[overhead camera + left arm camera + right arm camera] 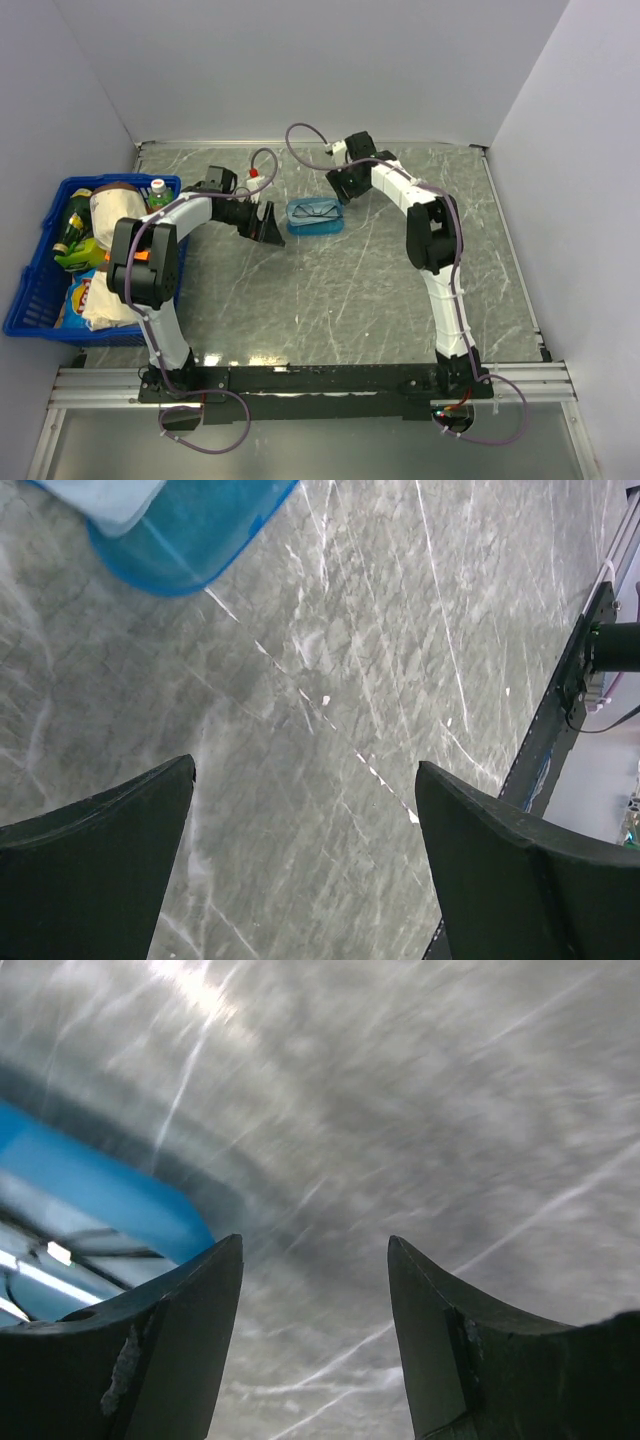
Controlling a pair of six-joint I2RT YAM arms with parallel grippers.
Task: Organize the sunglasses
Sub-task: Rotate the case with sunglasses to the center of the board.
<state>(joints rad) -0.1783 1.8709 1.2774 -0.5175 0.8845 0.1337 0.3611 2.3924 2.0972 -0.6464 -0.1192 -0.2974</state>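
The blue translucent case (316,216) lies on the grey marble table (380,290) near the back middle. The thin black sunglasses (318,209) lie on top of it or inside it; I cannot tell which. My left gripper (268,226) is open and empty, just left of the case; a corner of the case (190,530) with a pale cloth (110,498) shows in the left wrist view. My right gripper (338,188) is open and empty, just behind the case's right end; the case's blue edge (100,1195) shows blurred in the right wrist view.
A blue basket (40,295) with bottles and snack bags stands at the table's left edge. The rail (310,380) with both arm bases runs along the near edge. Grey walls close in the back and sides.
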